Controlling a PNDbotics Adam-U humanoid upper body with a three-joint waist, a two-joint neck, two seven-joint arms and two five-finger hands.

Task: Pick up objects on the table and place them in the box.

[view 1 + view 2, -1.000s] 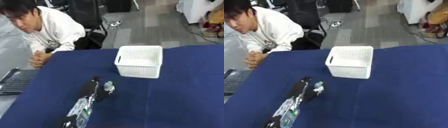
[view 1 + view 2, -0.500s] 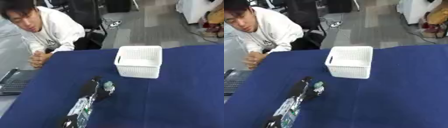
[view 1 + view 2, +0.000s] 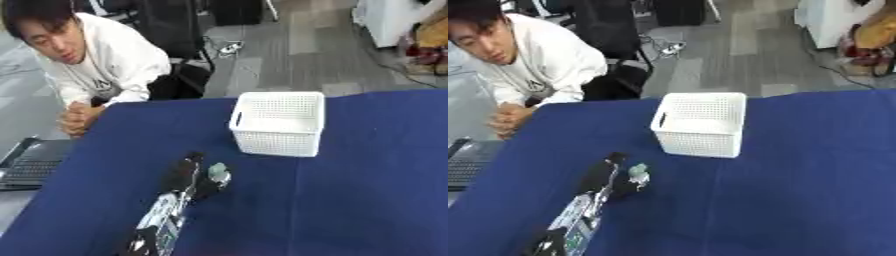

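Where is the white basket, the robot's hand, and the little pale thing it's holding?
white basket [image 3: 276,142], left eye view, front wall.
left hand [image 3: 182,172], left eye view, black palm.
small pale object [image 3: 218,173], left eye view, its middle.

white perforated box [image 3: 278,122], blue table [image 3: 367,190], black hand [image 3: 185,172]

1. A blue table [image 3: 367,200] is seen across the foreground.
2. A laptop [image 3: 31,165] is placed beside the table's left edge.
3. A black chair [image 3: 171,30] is seen beyond the table.
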